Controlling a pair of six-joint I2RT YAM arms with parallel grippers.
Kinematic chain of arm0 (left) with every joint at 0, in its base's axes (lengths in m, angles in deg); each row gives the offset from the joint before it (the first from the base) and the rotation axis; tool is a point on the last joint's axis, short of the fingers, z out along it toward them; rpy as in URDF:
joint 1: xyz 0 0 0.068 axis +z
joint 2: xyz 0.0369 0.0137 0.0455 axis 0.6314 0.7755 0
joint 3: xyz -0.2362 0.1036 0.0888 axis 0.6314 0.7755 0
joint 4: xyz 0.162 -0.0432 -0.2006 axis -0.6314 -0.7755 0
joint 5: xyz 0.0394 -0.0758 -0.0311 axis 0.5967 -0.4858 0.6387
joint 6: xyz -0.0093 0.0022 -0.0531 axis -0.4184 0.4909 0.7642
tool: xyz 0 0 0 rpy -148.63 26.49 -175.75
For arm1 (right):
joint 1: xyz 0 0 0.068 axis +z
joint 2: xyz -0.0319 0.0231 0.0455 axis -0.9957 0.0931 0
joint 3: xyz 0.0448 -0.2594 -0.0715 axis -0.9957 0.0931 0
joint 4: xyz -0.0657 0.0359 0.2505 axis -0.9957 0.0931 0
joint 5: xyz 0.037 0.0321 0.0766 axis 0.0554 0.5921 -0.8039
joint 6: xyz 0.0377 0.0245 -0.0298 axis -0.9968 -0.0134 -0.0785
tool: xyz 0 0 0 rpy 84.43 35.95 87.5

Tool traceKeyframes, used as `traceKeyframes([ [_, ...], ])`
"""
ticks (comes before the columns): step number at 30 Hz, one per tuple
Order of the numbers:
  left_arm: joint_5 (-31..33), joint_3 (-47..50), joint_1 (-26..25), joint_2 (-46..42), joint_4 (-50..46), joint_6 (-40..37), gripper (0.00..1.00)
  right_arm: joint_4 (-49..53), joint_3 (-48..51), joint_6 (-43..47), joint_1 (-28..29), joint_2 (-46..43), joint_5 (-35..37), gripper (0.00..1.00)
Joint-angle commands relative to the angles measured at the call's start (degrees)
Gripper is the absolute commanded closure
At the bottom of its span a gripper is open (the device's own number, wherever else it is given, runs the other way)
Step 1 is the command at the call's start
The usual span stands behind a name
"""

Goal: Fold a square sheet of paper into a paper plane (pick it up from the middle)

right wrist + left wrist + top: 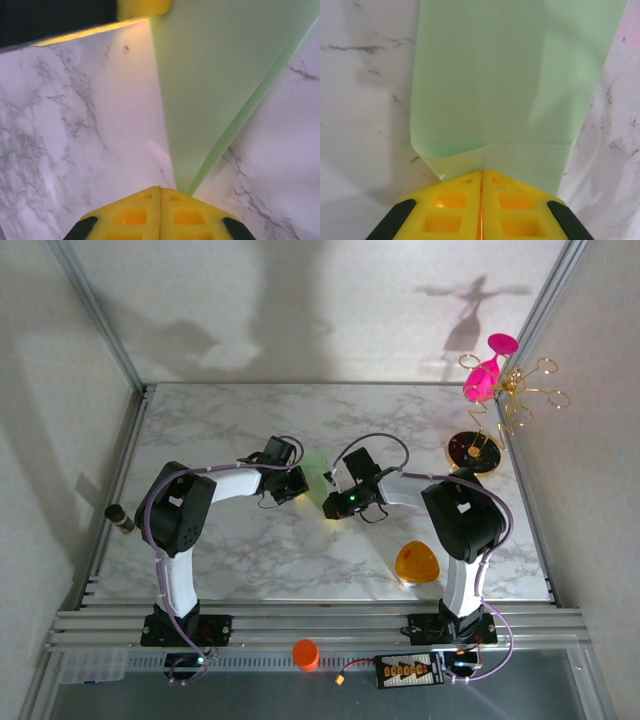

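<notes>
Left wrist view: left pincer (481, 175) clenched on the folded edge of the paper (510, 75). Right pincer (160, 190) grasps its narrow end near the middle of the table (250, 550).

Pale green square sheet of paper (317, 476), folded along a crease, seemingly lifted

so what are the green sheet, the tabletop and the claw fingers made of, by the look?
Green sheet: thin matte paper; it holds a sharp crease and looks slightly translucent.
Tabletop: white with grey marble veining and a soft sheen; real stone or printed laminate, can't tell.
Claw fingers: yellow rigid plastic with square pockets, probably printed or moulded.
</notes>
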Motion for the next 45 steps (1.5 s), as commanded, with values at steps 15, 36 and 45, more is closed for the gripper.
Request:
traceKeyframes([
  [15,3.28,-0.26,-0.26,1.62,-5.05,-0.43,0.91,-1.64,-6.15,-3.01,0.35,6.39,3.53,0.92],
  [36,-0.92,2.59,-3.77,-3.86,5.26,-11.58,0.85,3.93,-5.71,-2.11,0.43,8.90,9.00,0.94],
  [45,2.06,2.29,-3.80,-1.43,2.79,-12.30,0.91,4.48,-5.63,-2.30,0.39,9.44,8.87,0.95],
])
